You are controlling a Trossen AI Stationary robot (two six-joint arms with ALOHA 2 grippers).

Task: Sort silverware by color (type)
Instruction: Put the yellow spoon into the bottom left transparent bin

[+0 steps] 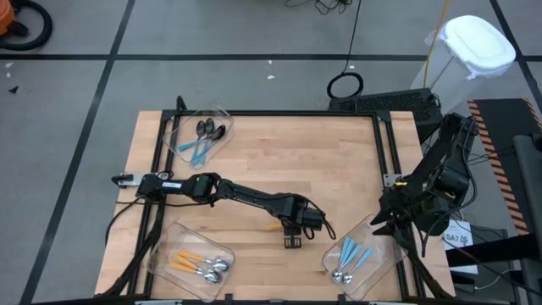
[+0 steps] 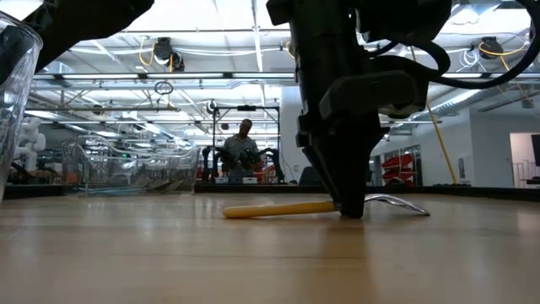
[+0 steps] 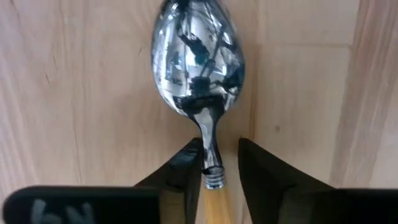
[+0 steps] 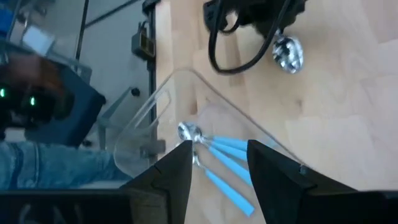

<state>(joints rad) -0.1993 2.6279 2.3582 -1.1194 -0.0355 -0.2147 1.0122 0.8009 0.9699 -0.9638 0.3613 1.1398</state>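
Two arms: left claw (image 3: 214, 171) pointing down, straddling orange-handled spoon (image 3: 199, 81); right claw (image 4: 217, 165) open.

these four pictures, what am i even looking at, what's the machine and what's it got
It is a robot with two dark arms at a wooden table, each ending in a two-finger gripper. One picture looks straight down from above, one looks level across the tabletop, and two come from cameras on the wrists.

Three clear bins sit on the table: one with black-bowled, blue-handled spoons, one with orange-handled spoons, one with blue-handled silver spoons.

The left gripper is down at the table's middle, its fingers on either side of an orange-handled silver spoon lying flat on the wood. It is not lifted, and I cannot tell if the grip is tight. The right gripper waits open above the blue-spoon bin.
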